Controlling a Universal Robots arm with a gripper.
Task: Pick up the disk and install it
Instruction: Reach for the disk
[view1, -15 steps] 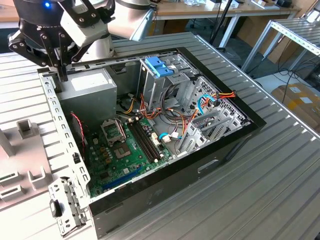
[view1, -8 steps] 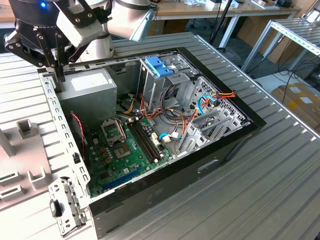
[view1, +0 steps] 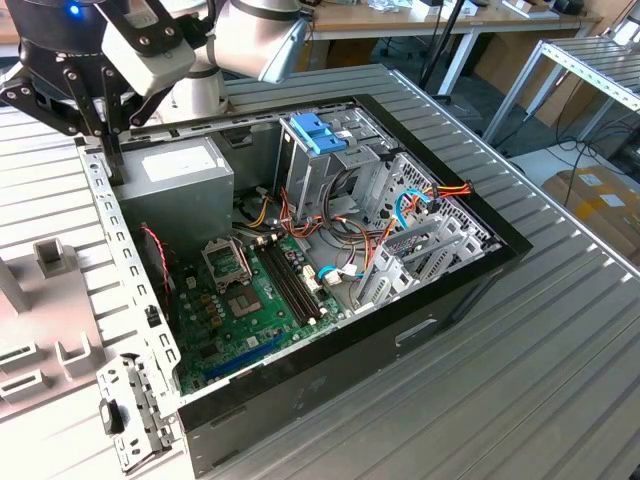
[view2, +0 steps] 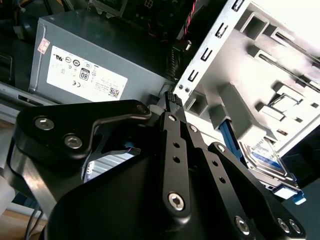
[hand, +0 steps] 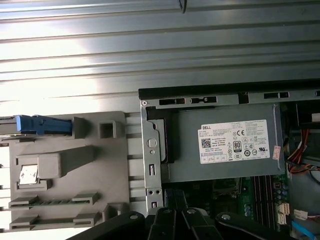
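The disk (view2: 263, 153) stands on edge in a slot of a grey fixture (view2: 260, 75), with its white-and-blue label and blue side rail showing. In the first wrist view the disk (hand: 42, 125) appears edge-on as a blue strip at the fixture's (hand: 65, 170) far end. My gripper (view1: 113, 172) hangs over the rear wall of the open computer case (view1: 330, 340), between the fixture and the power supply. Its black fingers (view2: 172, 98) are shut, with nothing between them. The gripper (hand: 175, 214) is apart from the disk.
A grey power supply (view2: 95, 60) with a white sticker sits in the case corner by the gripper. A light-blue latch piece (view1: 318, 132) tops the drive cage, beside the motherboard (view1: 250, 300) and loose cables. The ribbed metal table (view1: 560, 380) surrounds the case.
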